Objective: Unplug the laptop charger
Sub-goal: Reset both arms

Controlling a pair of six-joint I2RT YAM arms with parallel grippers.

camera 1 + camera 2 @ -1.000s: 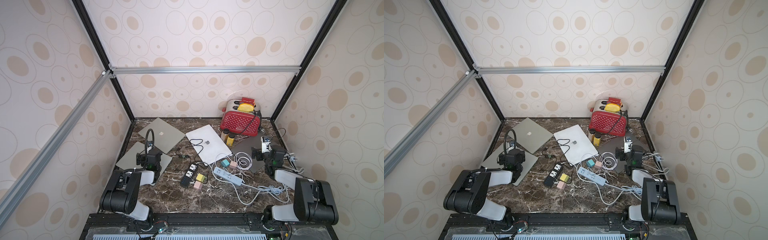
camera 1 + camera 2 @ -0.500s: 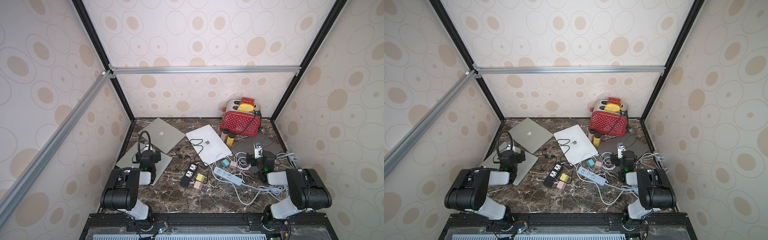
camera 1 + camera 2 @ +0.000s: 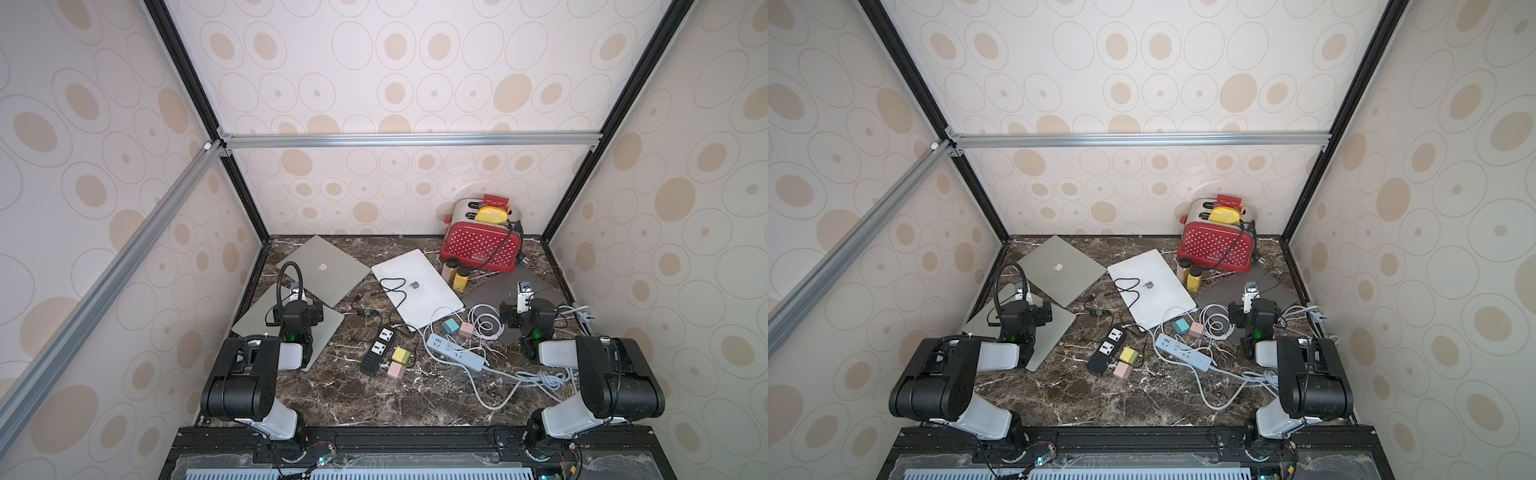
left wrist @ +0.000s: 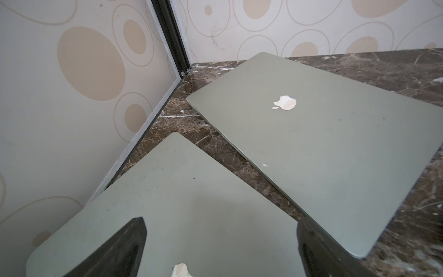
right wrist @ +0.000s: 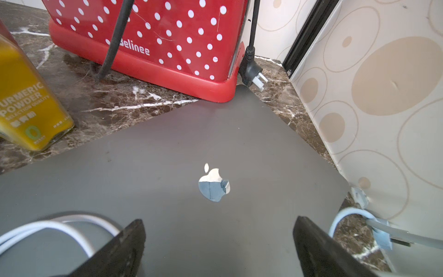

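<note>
Your left gripper (image 4: 220,223) and right gripper (image 5: 218,219) gape wide, empty. Right of centre, the coiled white cable (image 3: 486,322) beside the teal cube charger (image 3: 449,327) may snag, dragging the white plastic power strip (image 3: 457,354).

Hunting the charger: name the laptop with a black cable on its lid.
The palest silver laptop mid-table: a thin black cable loops across its lid beside the logo. The other three are darker grey.
</note>
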